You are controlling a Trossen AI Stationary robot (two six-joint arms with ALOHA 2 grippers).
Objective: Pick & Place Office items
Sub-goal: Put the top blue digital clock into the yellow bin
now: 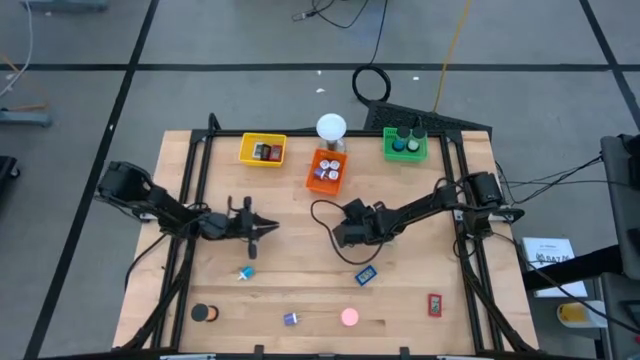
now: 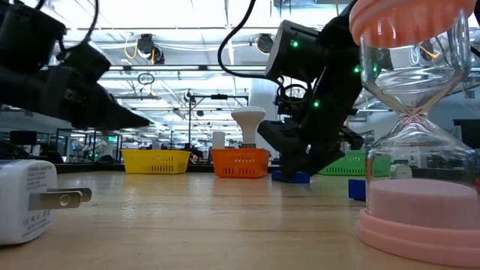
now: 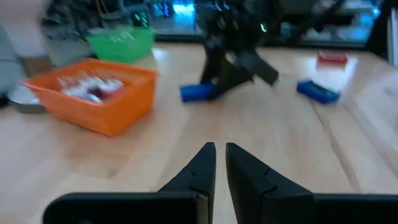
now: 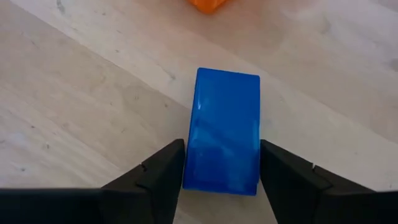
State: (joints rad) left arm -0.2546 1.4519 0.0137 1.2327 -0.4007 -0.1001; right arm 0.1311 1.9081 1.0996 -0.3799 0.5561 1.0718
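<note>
My right gripper (image 4: 222, 163) is down at the table's middle (image 1: 345, 236), its fingers on either side of a blue block (image 4: 227, 140) that lies flat on the wood. The left wrist view shows the same blue block (image 3: 198, 92) under that gripper, and the low view shows the blue block (image 2: 291, 177) on the table. My left gripper (image 3: 221, 163) hovers left of centre (image 1: 262, 228), shut and empty, pointing toward the right arm. Loose on the near half lie a second blue block (image 1: 366, 274), a red block (image 1: 435, 304), a teal piece (image 1: 247, 272), a black roll (image 1: 204, 313) and a white plug (image 1: 290, 319). My right gripper pinches the blue block across its width, one finger (image 4: 166, 168) on each long side (image 4: 189, 168), near the end closest to the wrist. The fingers slant down from the table's right side and lie along the block. The block rests flat on the table.
Yellow tray (image 1: 263, 150), orange tray (image 1: 327, 170) and green tray (image 1: 405, 145) stand along the far edge, with the white globe lamp (image 1: 331, 127) behind the orange one. A pink hourglass (image 2: 416, 150) and a white plug (image 2: 26, 199) sit near the front edge.
</note>
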